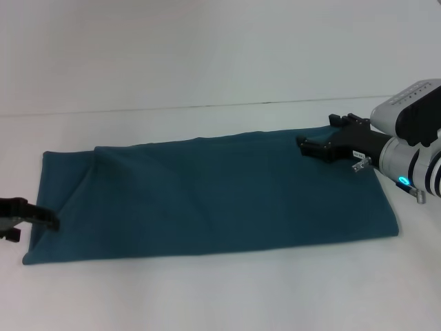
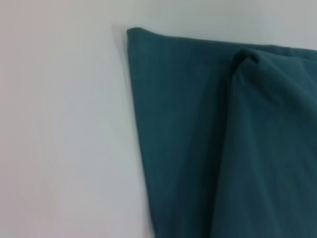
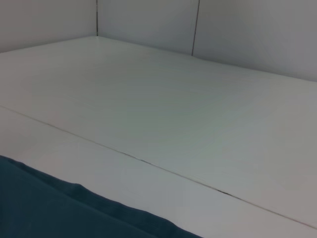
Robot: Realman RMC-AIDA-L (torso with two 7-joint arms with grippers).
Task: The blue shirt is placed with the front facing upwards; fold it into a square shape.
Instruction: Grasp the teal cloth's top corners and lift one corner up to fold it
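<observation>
The large dark teal-blue cotton shirt [image 1: 207,200] lies flat on the white table [image 1: 220,296] as a long band running across the robot's front, already doubled over lengthwise; no lettering or neck label shows, so the printed side seems to be folded inside. At its left end a diagonal fold of cloth [image 2: 237,64] rises toward the far edge, and the left wrist view shows a small puckered peak there, with the far-left corner lying clean and square on the table.

The left gripper [image 1: 31,219] sits low at the left end of the band, its dark fingertips touching or just over the edge of the fabric; they are open, not closed on the cloth. The right gripper [image 1: 324,141] hovers above the far-right corner of the shirt, its black fingers visibly parted with nothing between them.

As a judgement, the cloth will handle as light, soft and limp: it has no stiffness of its own, will sag and drag wherever it is not supported, and stacked layers may slide apart if only the top one is pinched. The sensible places to take hold are the corners of one short end, pinching through all layers at once, so the end can be carried over toward the other to shorten the band into a square. The pucker at the left end could carry into the finished fold if not smoothed
</observation>
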